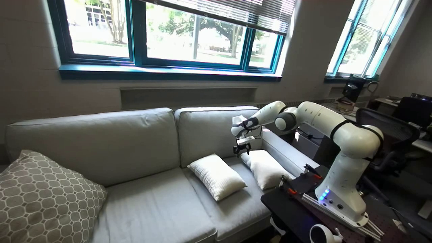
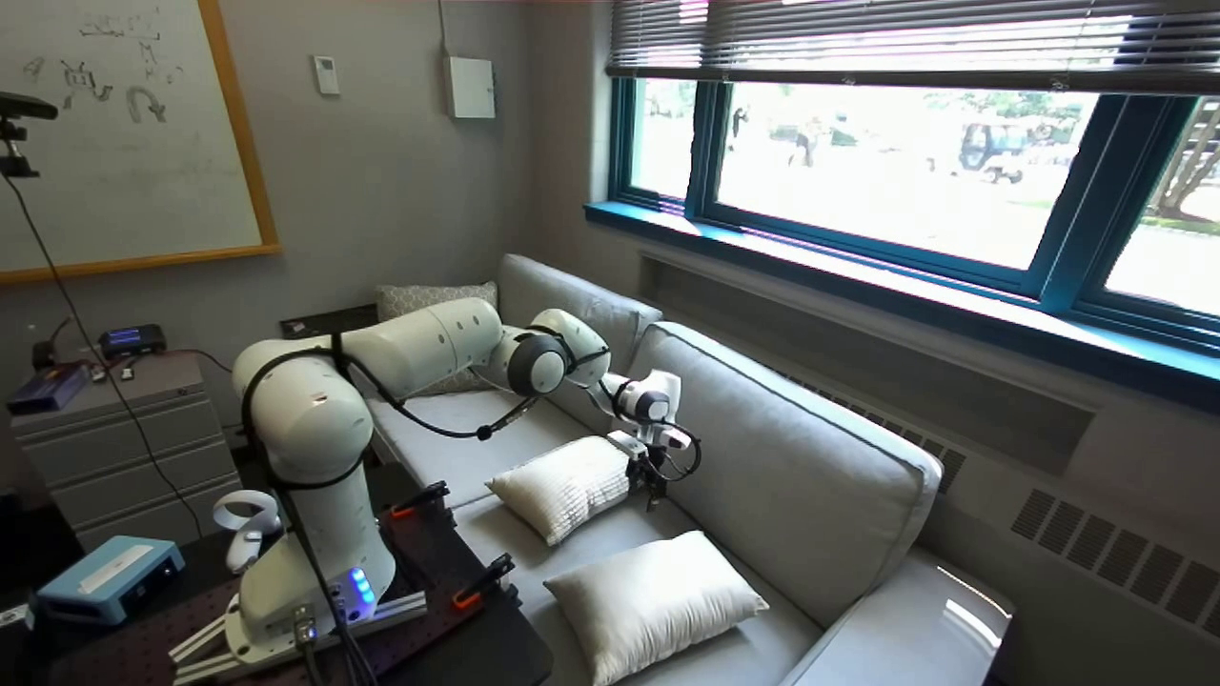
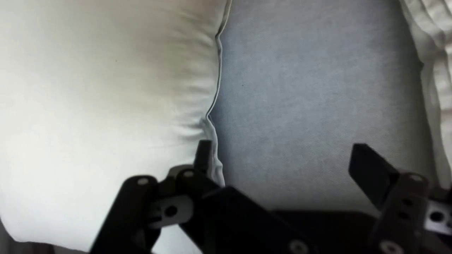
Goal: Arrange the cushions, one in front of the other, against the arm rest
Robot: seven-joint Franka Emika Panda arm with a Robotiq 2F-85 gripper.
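Wrist view: black fingers (image 3: 374, 176) stand spread wide above a grey sofa seat (image 3: 310, 98), one at the seamed edge of a smooth cushion (image 3: 106, 106), the other near a ribbed cushion (image 3: 441, 81), both cushions cream-white; whether the fingers touch either is unclear. In an exterior view, a white robot arm (image 1: 320, 118) holds the fingers tips-down between the two; the smooth cushion lies flat near the arm rest (image 1: 287, 148), a patterned cushion (image 1: 50, 195) well apart at picture left. In an exterior view, a strip of sofa seat shows between the smooth cushion (image 2: 658, 600) and the arm rest; the ribbed cushion (image 2: 572, 481) lies farther off.
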